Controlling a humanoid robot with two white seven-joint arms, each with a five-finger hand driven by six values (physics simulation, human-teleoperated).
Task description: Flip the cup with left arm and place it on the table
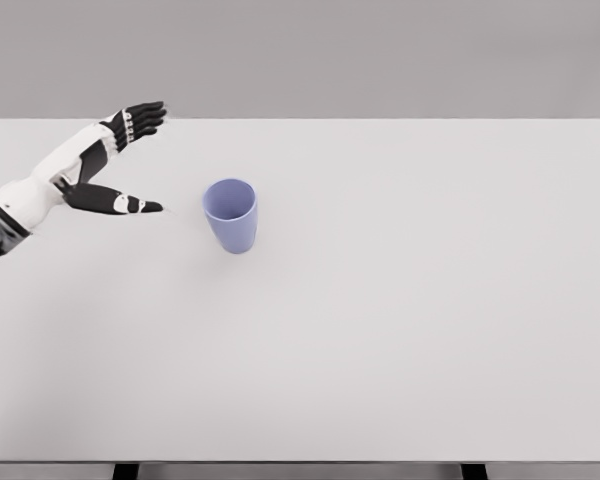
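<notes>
Reaching in from the left edge, the left hand [120, 165] is spread wide and holds nothing, well short of the cup [231, 214].

Cut off at the frame's left, the white forearm shows only partly; the dark fingers [145, 117] fan toward the far edge while the thumb points at the cup. Smooth, tapered and lavender-blue, the cup stands mouth-up left of centre on the plain, matte white tabletop [400, 300]; its interior looks empty, though the bottom is hard to see.
</notes>
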